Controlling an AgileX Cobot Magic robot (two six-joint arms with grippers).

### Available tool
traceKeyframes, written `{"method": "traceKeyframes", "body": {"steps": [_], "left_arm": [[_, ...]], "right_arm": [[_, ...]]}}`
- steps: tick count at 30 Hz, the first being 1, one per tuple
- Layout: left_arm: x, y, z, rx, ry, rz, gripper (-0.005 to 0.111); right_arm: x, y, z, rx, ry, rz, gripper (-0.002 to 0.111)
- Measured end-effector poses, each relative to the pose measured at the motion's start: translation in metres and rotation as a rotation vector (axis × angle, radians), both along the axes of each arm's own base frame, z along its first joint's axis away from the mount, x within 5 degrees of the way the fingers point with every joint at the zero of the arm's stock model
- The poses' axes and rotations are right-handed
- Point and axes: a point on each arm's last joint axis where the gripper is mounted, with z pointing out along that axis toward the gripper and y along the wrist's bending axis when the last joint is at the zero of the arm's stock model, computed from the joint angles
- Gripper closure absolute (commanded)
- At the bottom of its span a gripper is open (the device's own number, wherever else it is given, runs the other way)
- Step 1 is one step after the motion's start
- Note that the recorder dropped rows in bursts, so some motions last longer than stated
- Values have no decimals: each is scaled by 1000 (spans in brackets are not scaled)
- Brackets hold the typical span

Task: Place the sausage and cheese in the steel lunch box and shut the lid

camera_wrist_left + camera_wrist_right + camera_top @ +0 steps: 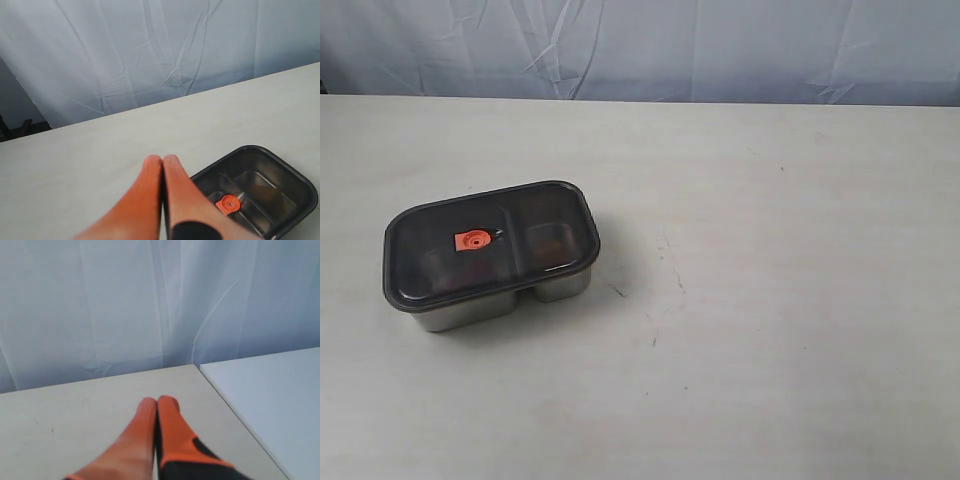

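The steel lunch box (563,288) sits left of centre in the exterior view, on the pale table (780,320), and nothing else lies on the tabletop around it. The lid (535,215) covers it edge to edge and looks level, with only a strip of steel wall showing below its rim. The left gripper (163,160) has its orange fingers pressed together and empty, held above the table with the lidded box near it at the lower right of its wrist view. The right gripper (157,401) is likewise pressed together on nothing, over bare table. The orange valve (473,241) sits on the lid's left half. The sausage and cheese appear nowhere outside; dim shapes under the smoky lid suggest they are inside, so the task looks finished.
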Motion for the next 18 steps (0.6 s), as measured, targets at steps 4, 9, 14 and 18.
{"method": "traceKeyframes", "body": {"steps": [4,9,14,18], "left_arm": [[0,0,0,0,0,0,107],[0,0,0,0,0,0,107],[0,0,0,2,0,-1,107],[0,0,0,2,0,-1,107]], "right_arm": [[-14,2,-16,4,21,-7,108],[-6,1,-45,25,35,-8,108],[-1,2,-85,88,-13,-4,108],[-4,3,-111,109,-80,0,108]]}}
